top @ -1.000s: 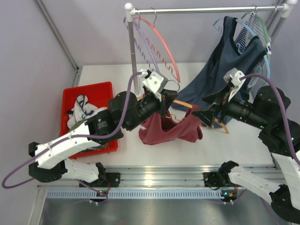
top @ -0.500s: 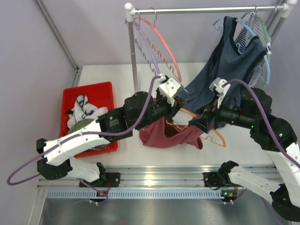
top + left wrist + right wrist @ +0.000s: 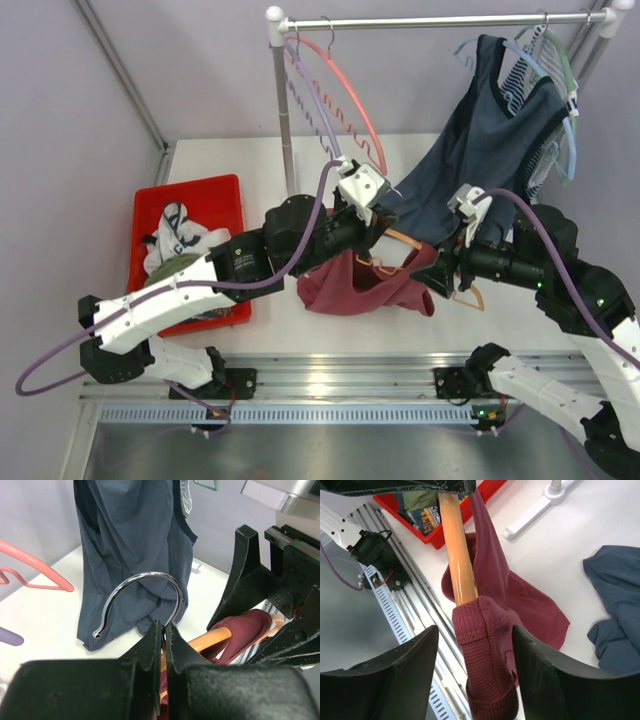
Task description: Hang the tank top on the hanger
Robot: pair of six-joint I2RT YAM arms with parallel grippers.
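Observation:
The maroon tank top [image 3: 360, 290] hangs from the orange hanger [image 3: 404, 240] just above the table. My left gripper [image 3: 375, 232] is shut on the hanger's neck, right below the metal hook [image 3: 145, 575], as the left wrist view [image 3: 164, 628] shows. One ribbed strap [image 3: 485, 680] is pulled over the end of the hanger's orange arm [image 3: 457, 555]. My right gripper [image 3: 475, 680] is open, with one jaw on each side of that strap and arm end. It also shows in the top view [image 3: 436, 268]. The hanger's lower bar is mostly hidden by cloth.
A dark blue-grey top [image 3: 480, 140] hangs from the rail [image 3: 430, 20], reaching the table behind the grippers. A pink-red hanger [image 3: 345, 90] and a lilac hanger [image 3: 310, 100] hang by the rack post [image 3: 283, 110]. A red bin [image 3: 215, 190] of clothes stands at the left.
My left arm moved a little right and slightly lowered the hanger and top. My right gripper moved in to the hanger's right end, then drew back slightly; the strap now sits over that end.

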